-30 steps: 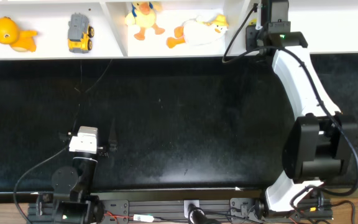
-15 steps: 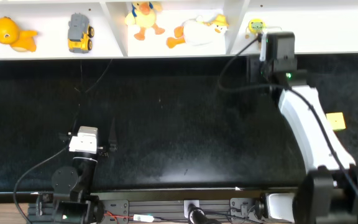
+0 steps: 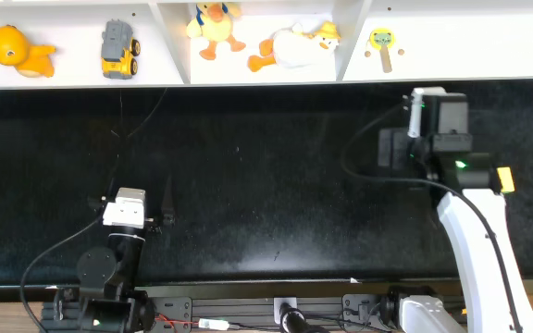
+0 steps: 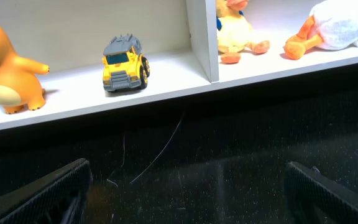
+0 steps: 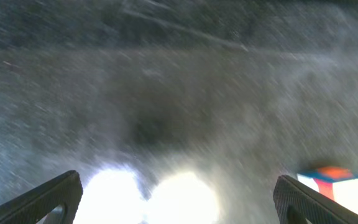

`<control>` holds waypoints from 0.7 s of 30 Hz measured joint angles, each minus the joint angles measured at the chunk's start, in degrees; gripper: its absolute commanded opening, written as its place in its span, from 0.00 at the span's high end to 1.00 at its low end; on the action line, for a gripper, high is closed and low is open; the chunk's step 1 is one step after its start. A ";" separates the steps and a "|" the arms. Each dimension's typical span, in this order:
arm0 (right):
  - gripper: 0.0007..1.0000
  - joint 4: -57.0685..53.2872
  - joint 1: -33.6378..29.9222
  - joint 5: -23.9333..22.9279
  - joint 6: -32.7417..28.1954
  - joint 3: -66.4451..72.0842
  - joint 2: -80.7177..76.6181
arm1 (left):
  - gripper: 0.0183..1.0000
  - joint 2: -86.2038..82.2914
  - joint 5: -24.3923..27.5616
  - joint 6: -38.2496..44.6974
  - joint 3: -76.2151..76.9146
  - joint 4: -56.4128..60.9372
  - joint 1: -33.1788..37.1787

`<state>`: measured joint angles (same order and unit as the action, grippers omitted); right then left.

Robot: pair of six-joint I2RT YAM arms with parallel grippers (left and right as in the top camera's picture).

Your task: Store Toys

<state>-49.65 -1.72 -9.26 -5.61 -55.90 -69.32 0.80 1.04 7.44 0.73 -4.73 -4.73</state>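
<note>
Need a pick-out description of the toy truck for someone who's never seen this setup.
Find the white shelf along the black table's far edge and take its leftmost compartment. Two toys stand there: a round orange figure and, nearer the divider, the toy truck. It is the only wheeled toy, yellow with a grey top.

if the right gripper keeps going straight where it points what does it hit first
Most likely the bare mat: the open right gripper points down at it. The cube lies off to one side, beyond one finger, so probably missed, though depth is unclear.
</note>
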 measured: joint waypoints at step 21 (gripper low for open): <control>0.00 -10.56 -37.05 15.50 -37.64 4.11 6.58 | 0.00 0.00 0.00 0.00 0.00 0.00 0.00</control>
<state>-60.20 -38.76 6.24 -43.24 -51.79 -62.74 0.80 1.04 7.44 0.73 -4.73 -4.73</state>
